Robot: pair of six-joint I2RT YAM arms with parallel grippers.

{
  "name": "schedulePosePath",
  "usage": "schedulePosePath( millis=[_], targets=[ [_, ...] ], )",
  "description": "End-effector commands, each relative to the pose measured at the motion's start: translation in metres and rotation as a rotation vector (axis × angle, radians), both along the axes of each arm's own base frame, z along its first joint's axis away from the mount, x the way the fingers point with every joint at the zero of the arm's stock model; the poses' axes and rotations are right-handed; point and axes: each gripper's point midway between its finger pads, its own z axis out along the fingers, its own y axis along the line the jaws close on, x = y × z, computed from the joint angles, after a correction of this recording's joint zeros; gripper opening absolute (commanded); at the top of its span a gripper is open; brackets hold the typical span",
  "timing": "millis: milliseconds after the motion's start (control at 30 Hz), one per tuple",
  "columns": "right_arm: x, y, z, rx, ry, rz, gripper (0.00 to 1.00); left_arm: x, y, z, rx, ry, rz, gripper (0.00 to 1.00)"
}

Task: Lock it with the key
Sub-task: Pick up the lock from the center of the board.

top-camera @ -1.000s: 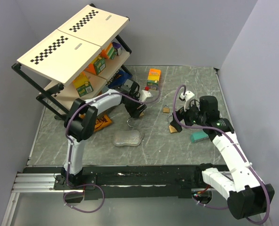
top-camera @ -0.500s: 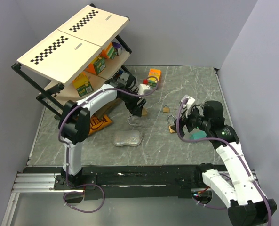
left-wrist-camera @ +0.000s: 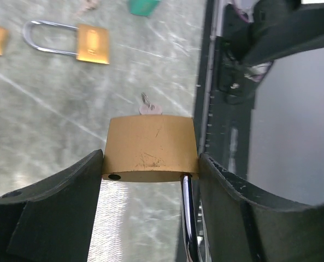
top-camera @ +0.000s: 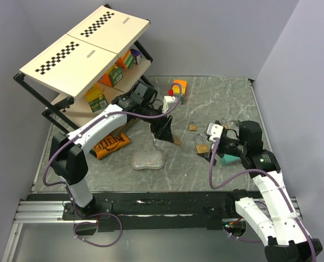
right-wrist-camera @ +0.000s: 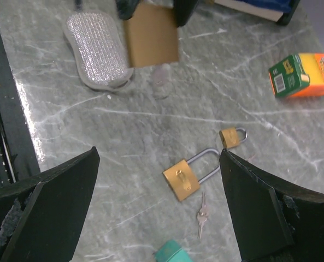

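Nearest us, our right gripper [right-wrist-camera: 159,155] hangs wide open and empty above the small silver key [right-wrist-camera: 201,216] and the long-shackled brass padlock [right-wrist-camera: 182,178] lying on the grey marbled table [right-wrist-camera: 123,125]. Farther out, our left gripper [left-wrist-camera: 151,166] clamps a scuffed brass padlock [left-wrist-camera: 151,147] by its sides, off the table.

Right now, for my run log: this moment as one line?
left claw: shut on big padlock, shackle open | right claw: open, empty | loose key: on table beside long-shackle padlock
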Motion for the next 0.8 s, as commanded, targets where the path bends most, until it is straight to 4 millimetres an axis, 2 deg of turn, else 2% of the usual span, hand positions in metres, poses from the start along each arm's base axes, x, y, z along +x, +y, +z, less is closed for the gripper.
schedulePosePath(
  millis=[0,67,100,133,167,233,300,467,567,767],
  targets=[
    [0.005,0.008,-0.017,0.004,-0.040,0.064,0.99,-0.012,-0.012,0.025,-0.124,0.050,-0.023,0.01],
    [0.009,0.010,-0.024,-0.004,-0.048,0.058,0.99,-0.012,-0.018,0.020,-0.119,0.027,-0.017,0.01],
    [0.011,0.010,-0.030,-0.005,-0.017,0.043,0.99,-0.015,-0.018,0.007,-0.100,0.037,-0.015,0.01],
    [0.012,0.008,-0.032,-0.010,-0.004,0.032,0.99,-0.007,-0.021,-0.002,-0.086,0.011,0.011,0.01],
    [0.011,0.007,-0.035,-0.014,0.018,0.026,0.99,-0.009,-0.023,-0.014,-0.067,0.012,0.013,0.01],
    [0.015,0.004,-0.038,-0.021,0.047,-0.010,0.99,-0.006,-0.023,-0.047,0.000,0.023,0.036,0.01],
    [0.012,0.002,-0.040,-0.021,0.057,-0.022,0.99,-0.009,-0.028,-0.061,0.027,0.017,0.028,0.01],
    [0.004,-0.004,-0.049,-0.023,0.080,-0.061,0.99,0.000,-0.045,-0.084,0.097,-0.035,0.073,0.01],
    [-0.001,-0.007,-0.055,-0.034,0.100,-0.076,0.99,0.002,-0.051,-0.088,0.109,-0.037,0.067,0.01],
    [-0.008,-0.001,-0.059,0.015,0.070,-0.050,0.99,-0.013,-0.059,-0.059,0.023,0.019,0.011,0.01]
  ],
)
